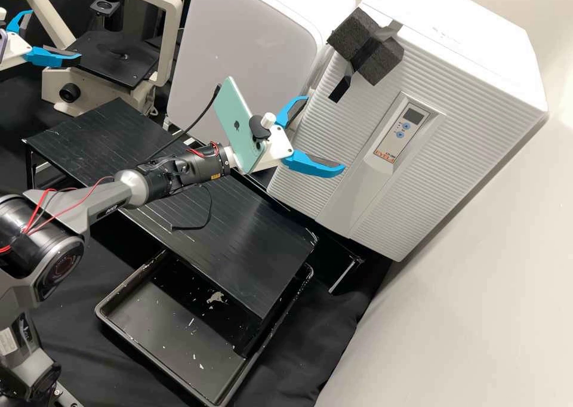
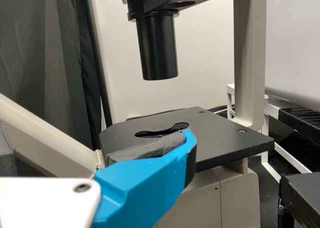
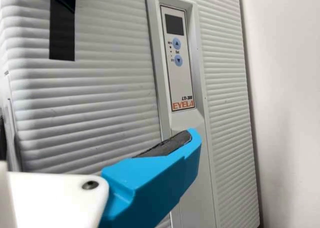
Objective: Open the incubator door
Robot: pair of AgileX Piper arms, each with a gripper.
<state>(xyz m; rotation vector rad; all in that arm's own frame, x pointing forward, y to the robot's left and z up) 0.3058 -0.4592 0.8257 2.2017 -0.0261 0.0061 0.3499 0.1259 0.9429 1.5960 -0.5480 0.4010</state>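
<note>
High view, left: the left gripper stands in front of the microscope, its fingers spread well apart with nothing between them, and it seems to have no part in the job as things lie. Toward the middle, the right gripper is also wide open and empty, near the lower left part of the incubator door; whether it touches the ribbed face cannot be told. At right stands the incubator, its door apparently shut, with a black foam block fixed high on the door's left side, presumably as a handle. The step in hand looks like the approach, with the pull not yet begun. The next move likely calls for the right gripper to go up to the foam, close on it firmly and draw that side toward the arms, in an arc if the hinge is on the right, as seems likely. The door faces the arms; its long axis looks upright, in line with the control panel, though it slants across the high view. A loose grip might slip off the foam.
</note>
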